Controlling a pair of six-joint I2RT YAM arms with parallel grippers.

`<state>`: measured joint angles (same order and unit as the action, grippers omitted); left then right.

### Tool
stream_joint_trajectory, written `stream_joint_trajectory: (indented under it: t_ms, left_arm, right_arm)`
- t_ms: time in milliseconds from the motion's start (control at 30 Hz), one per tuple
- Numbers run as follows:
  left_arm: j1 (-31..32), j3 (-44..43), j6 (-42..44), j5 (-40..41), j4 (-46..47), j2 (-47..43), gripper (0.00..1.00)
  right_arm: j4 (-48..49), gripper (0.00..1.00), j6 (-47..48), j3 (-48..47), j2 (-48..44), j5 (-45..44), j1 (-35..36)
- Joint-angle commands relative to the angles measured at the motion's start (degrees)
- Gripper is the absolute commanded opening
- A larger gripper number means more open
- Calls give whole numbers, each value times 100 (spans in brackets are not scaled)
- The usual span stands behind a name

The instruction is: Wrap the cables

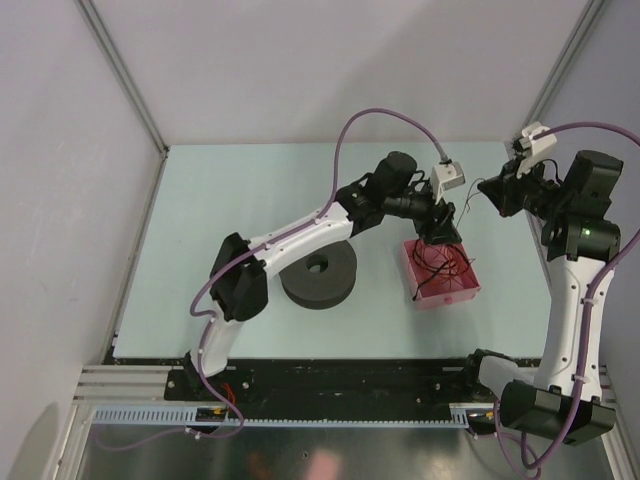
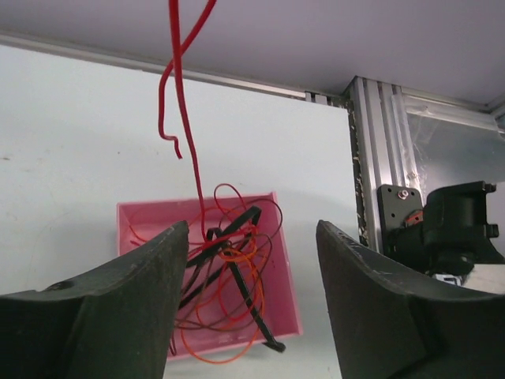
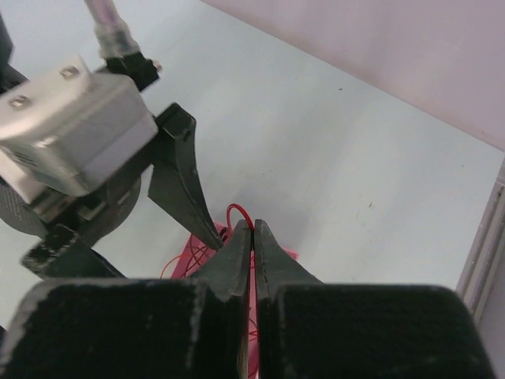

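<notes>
The cables (image 2: 229,260), thin red strands with a few dark ones and some flat black strips among them, lie in a loose tangle inside a pink tray (image 2: 134,217). From the top view the tray (image 1: 465,290) sits right of the middle of the tabletop (image 1: 250,200), somewhat nearer the near edge than the far one, and the tangle (image 1: 440,262) fills most of its floor. A black spool (image 1: 335,280) lies flat to the left of the tray, apart from it, about midway between the left and right edges. The left gripper (image 1: 438,232) hangs over the far part of the tray. In its wrist view, the left gripper (image 2: 252,237) has its jaws spread wide and grasps nothing. One red strand climbs out of the heap, passes up through the gap close to the left finger (image 2: 150,284), and leaves the top of the picture with a second red end curling beside it. The right gripper (image 1: 483,187) is raised near the far right corner, its tips aimed toward the left gripper. Its wrist view shows the right gripper (image 3: 252,225) clenched, jaws pressed together on a red strand whose small loop (image 3: 237,212) pokes out just past the tips, with a finger (image 3: 183,178) of the left gripper close beside it.
</notes>
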<state>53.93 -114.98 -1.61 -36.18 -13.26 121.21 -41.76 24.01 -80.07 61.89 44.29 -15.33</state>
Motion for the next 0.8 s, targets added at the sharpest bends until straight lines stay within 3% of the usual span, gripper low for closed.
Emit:
stream_joint_trajectory:
  t_ms: [0, 400, 500, 567, 633, 700, 767]
  left_arm:
    - [68, -322, -244, 148, 732, 213, 68]
    - [99, -627, -419, 365, 892, 721, 47]
    - [104, -665, -443, 297, 904, 756, 31]
    - [101, -701, -496, 230, 915, 716, 11]
    - [100, -739, -555, 198, 922, 642, 3]
    - [100, -781, -581, 199, 932, 553, 1]
    - [100, -789, -614, 226, 937, 452, 0]
  right_arm:
    - [368, 0, -337, -304, -178, 215, 5]
    - [514, 0, -739, -333, -221, 609, -248]
    - [575, 0, -823, -335, -209, 711, -374]
    - [456, 0, -767, -334, -132, 710, -433]
    - [242, 0, -654, -312, 6, 747, -532]
    - [-24, 9, -490, -227, 148, 809, -611]
    - [-432, 31, -205, -127, 311, 789, -649]
